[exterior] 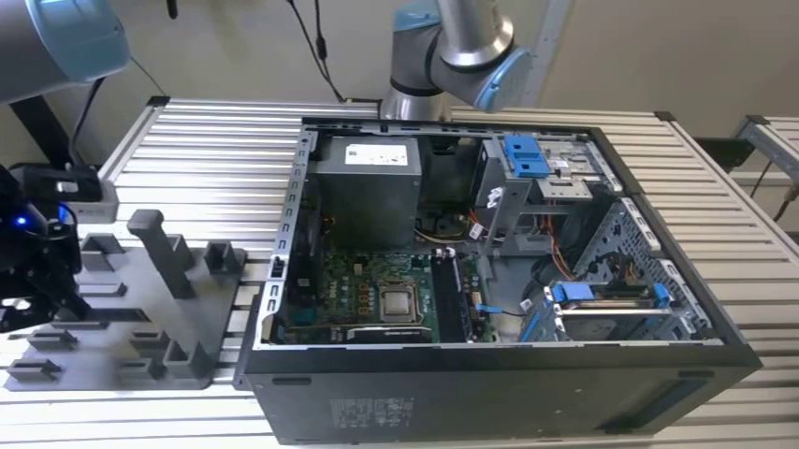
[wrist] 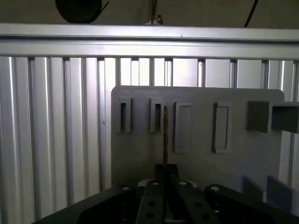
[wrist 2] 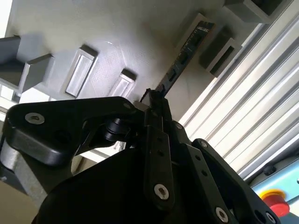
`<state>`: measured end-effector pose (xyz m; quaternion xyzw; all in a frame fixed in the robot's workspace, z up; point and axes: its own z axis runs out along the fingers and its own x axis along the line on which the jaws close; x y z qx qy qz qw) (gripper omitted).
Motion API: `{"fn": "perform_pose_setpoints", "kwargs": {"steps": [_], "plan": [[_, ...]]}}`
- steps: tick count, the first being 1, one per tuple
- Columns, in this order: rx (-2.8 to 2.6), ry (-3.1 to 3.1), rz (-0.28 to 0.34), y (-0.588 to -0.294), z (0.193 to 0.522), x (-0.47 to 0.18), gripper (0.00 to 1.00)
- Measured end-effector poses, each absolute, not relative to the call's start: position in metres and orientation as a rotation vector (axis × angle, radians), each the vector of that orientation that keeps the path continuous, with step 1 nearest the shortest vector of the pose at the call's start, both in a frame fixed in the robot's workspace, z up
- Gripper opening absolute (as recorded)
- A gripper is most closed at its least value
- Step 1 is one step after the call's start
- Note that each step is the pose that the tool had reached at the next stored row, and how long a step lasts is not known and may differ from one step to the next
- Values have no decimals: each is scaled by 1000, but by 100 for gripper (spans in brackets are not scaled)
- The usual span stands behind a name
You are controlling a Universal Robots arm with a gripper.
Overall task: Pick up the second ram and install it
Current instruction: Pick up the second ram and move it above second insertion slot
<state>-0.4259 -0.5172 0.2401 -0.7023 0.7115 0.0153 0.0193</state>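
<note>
Bright, even light; wrist views dimmer, perhaps backlit.

gripper (wrist 2: 154, 101): matte black | second ram (wrist 2: 187, 44) at its fingertips: dark, green-tinged | holder tray (wrist: 140, 154) ahead of gripper: plain grey | table (wrist: 56, 130) beyond tray: silver, ribbed stripes | button (wrist 2: 275, 199) beside gripper body: red on yellow | computer case (exterior: 500, 383), well apart: black; latches (exterior: 525, 154) blue; motherboard (exterior: 362, 281) green

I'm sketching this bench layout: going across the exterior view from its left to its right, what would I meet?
Grey holder tray → computer case's perforated side wall → processor → blue-handled drive bay. In the first wrist view the gripper is shut on the second ram.
</note>
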Motion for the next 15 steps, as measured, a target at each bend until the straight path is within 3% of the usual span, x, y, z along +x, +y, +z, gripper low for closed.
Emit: {"fn": "perform_pose_setpoints", "kwargs": {"steps": [15], "plan": [[-2179,2208,48,-517,256,-426,14]]}}
